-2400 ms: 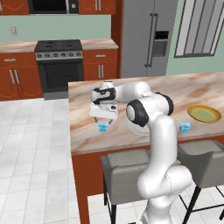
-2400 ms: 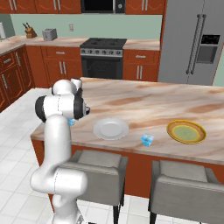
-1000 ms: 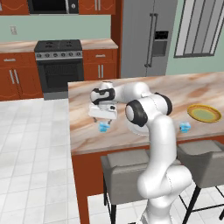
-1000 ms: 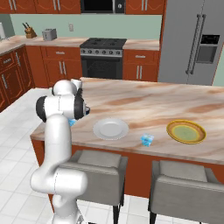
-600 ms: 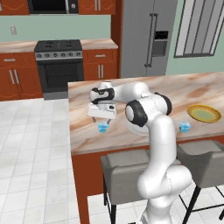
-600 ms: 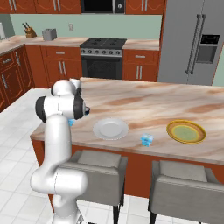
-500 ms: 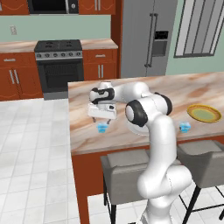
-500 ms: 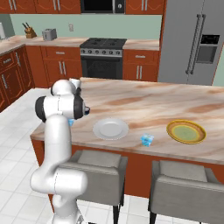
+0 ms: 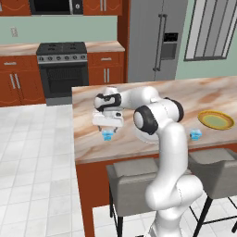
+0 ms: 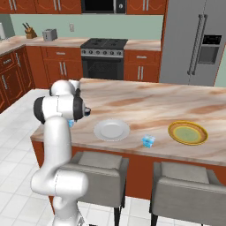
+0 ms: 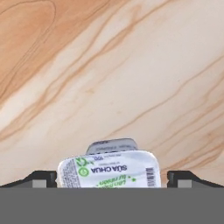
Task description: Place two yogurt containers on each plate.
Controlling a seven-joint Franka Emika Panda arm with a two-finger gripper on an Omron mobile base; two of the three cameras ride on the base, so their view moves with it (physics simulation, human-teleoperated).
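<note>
My gripper (image 9: 108, 128) hangs just above the island counter near its left end and points down. It is open, with a light blue yogurt container (image 9: 108, 135) under it. In the hand view this yogurt container (image 11: 109, 168), with a white printed lid, sits between the two fingertips (image 11: 42, 178), which stand wide on either side. A second light blue yogurt container (image 10: 148, 141) stands near the front edge between the white-grey plate (image 10: 111, 129) and the yellow-rimmed plate (image 10: 188, 133). Both plates are bare.
The island counter (image 10: 145, 106) has two grey stools (image 10: 99, 167) along its front edge. A stove (image 9: 62, 69) and a steel fridge (image 9: 152, 39) stand against the back wall. My own arm (image 10: 59, 110) hides part of the counter's left end in the right base view.
</note>
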